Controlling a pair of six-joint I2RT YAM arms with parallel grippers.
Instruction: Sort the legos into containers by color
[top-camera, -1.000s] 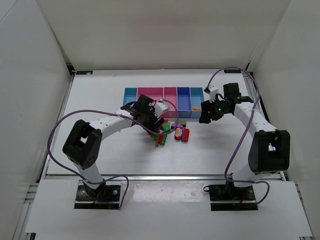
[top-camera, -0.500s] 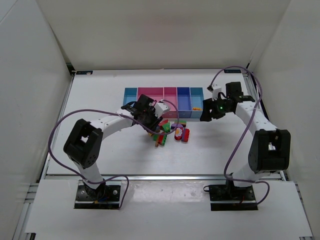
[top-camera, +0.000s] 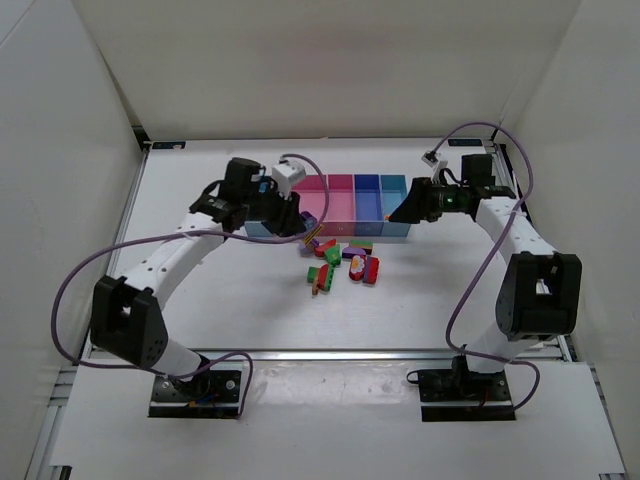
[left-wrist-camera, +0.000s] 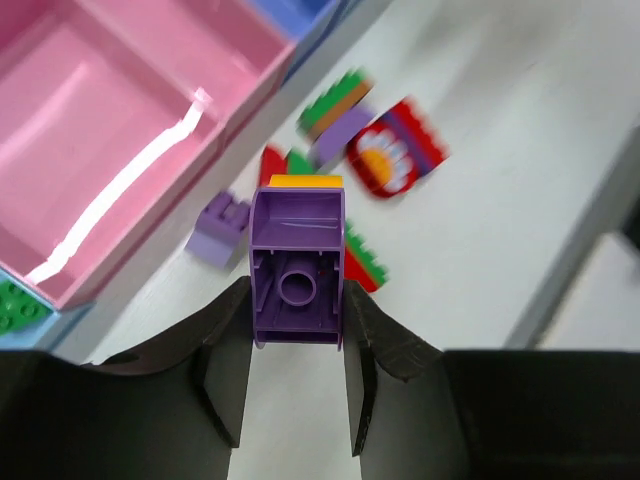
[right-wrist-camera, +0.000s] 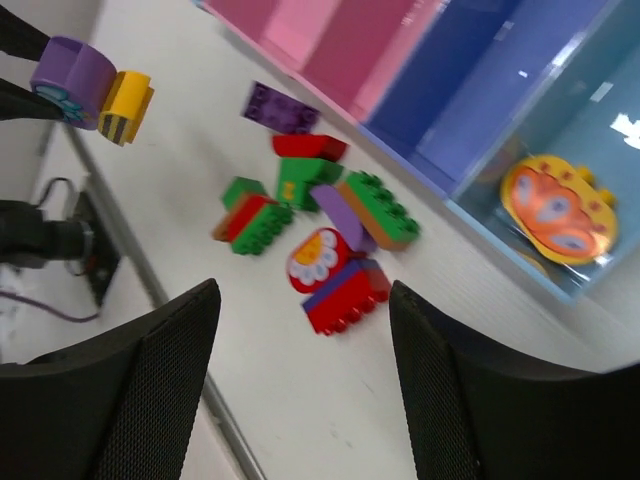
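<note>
My left gripper (top-camera: 283, 214) (left-wrist-camera: 297, 300) is shut on a purple lego (left-wrist-camera: 297, 262) with a yellow piece on its far end. It hangs above the table at the left end of the containers (top-camera: 340, 196), near the wide pink bin (left-wrist-camera: 120, 130). The remaining legos (top-camera: 342, 262) lie in a loose pile in front of the bins: red, green, purple and orange pieces (right-wrist-camera: 330, 240). My right gripper (top-camera: 410, 207) (right-wrist-camera: 310, 390) stands open and empty at the right end of the row, above the table. An orange piece (right-wrist-camera: 552, 210) lies in the rightmost light blue bin.
A green lego (left-wrist-camera: 15, 305) sits in the leftmost light blue bin. White walls close in the table on three sides. Purple cables loop from both arms. A small purple piece (left-wrist-camera: 220, 225) lies right against the pink bin's front wall.
My left gripper closed on the purple lego in the pile, lifted it almost straight up. The right gripper drew back slightly.
</note>
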